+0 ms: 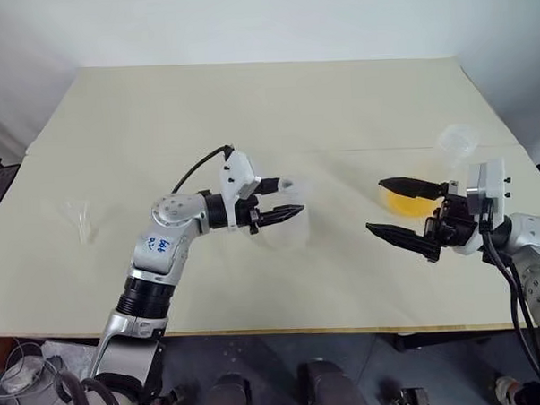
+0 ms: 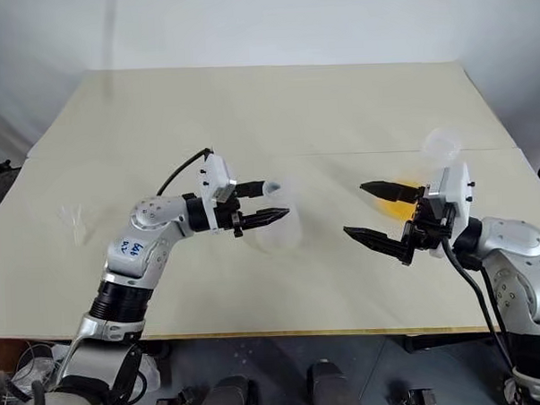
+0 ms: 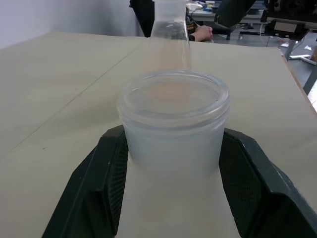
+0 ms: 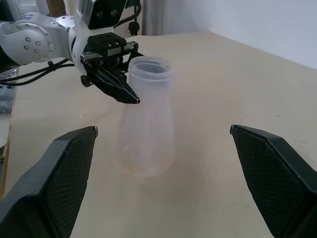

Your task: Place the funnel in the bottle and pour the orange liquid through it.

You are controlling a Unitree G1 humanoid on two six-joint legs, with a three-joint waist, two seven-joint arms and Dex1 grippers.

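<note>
Gripping the bottle (image 1: 284,222) at its neck, the left gripper (image 1: 286,198) holds it upright near the middle of the desk (image 1: 248,105) in the left eye view. The funnel (image 1: 81,220) lies on the desk far to the robot's left, well apart from the bottle and on the side away from the right arm. The right gripper (image 1: 398,209) hovers with its jaws spread wide and nothing between them; the orange liquid (image 1: 404,203) sits in a clear container just behind it, and the container's clear mouth shows farther back.

The right eye view gives the same layout: bottle between the two arms, funnel outboard of the left arm.

In the left wrist view, the frosted rim of the bottle sits between both black fingers (image 3: 94,193), mouth open upward, long axis vertical.

In the right wrist view, the bottle stands straight ahead of the open right gripper, base on or just over the desk; contact cannot be confirmed.

Judgement: the funnel is far nearer the left arm, which is occupied. Fetching it requires either releasing the bottle or a long cross-reach by the right arm.
</note>
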